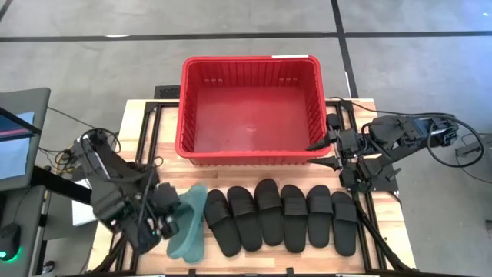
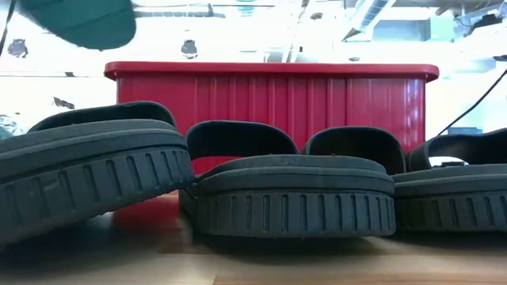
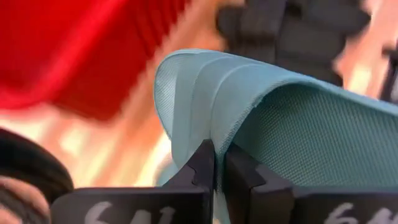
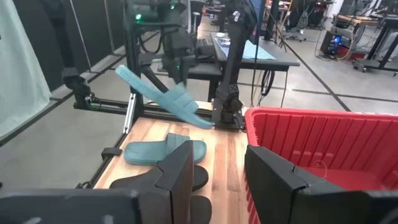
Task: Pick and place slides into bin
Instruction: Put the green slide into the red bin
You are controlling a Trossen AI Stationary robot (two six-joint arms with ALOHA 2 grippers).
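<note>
My left gripper (image 1: 174,220) is shut on one sage-green slide (image 1: 194,205), lifted and tilted above the table's near left; it also shows in the right wrist view (image 4: 166,94) and at the top of the low view (image 2: 79,20). The other green slide (image 4: 163,151) lies flat on the table below it. Several black slides (image 1: 280,218) lie side by side on their soles along the near edge. The red bin (image 1: 250,158) stands at the far middle. My right gripper (image 1: 329,154) is open and empty beside the bin's near right corner. My left gripper pinches the green slide's ribbed strap (image 3: 205,118) at its edge between the two fingers. The fingers (image 3: 202,165) come from the table's left side. The slide is lifted clear of the table and tilted, one end higher than the other.
The bin's inside (image 1: 250,115) is bare. The row of black slides (image 2: 293,194) stands between the table's near edge and the bin. Metal frame rails (image 1: 150,131) run along both table sides. A monitor (image 1: 15,138) stands off the left edge.
</note>
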